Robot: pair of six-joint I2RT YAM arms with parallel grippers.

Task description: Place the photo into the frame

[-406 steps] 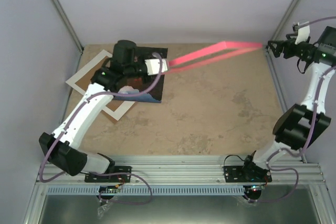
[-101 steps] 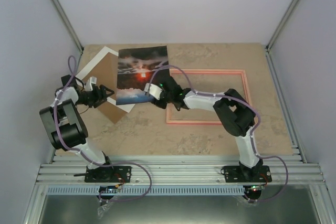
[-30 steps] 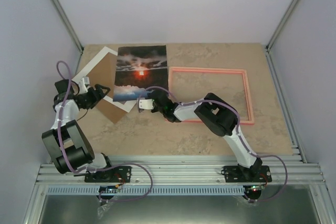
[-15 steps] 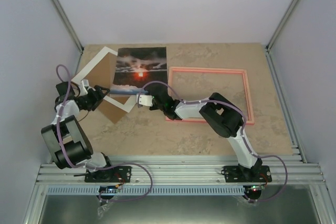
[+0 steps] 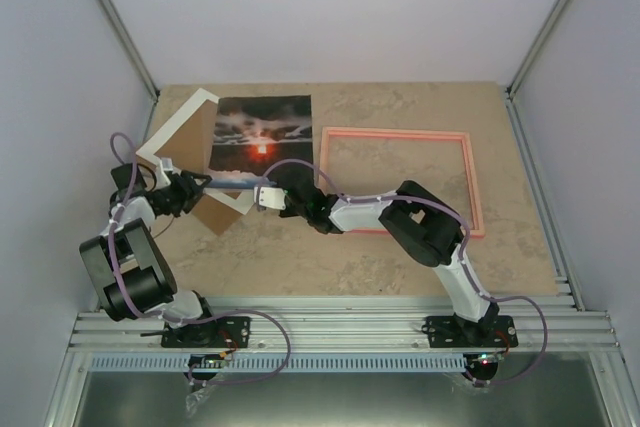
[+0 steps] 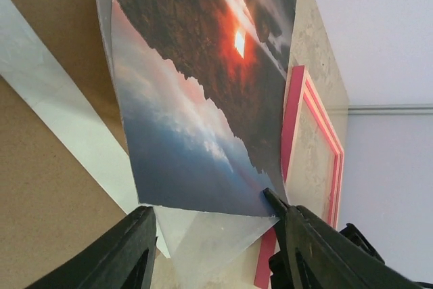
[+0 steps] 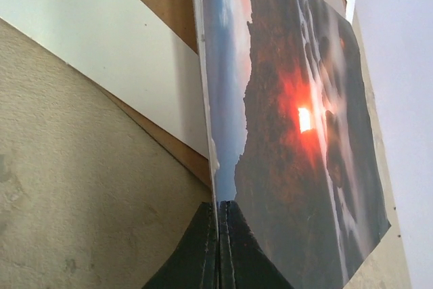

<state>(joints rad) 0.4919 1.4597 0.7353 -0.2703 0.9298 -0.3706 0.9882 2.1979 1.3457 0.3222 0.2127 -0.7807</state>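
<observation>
Pinching the glossy sunset photo (image 7: 298, 133) by its near edge, my right gripper (image 7: 220, 209) is closed tight on the thin sheet, which tilts down and away from it. My left gripper (image 6: 206, 204) stands spread, the print's lower corner between its jaws; contact I can't judge. Behind the right gripper the thin pink frame (image 5: 397, 131) lies flat, one corner hidden under that low, outstretched arm.
</observation>
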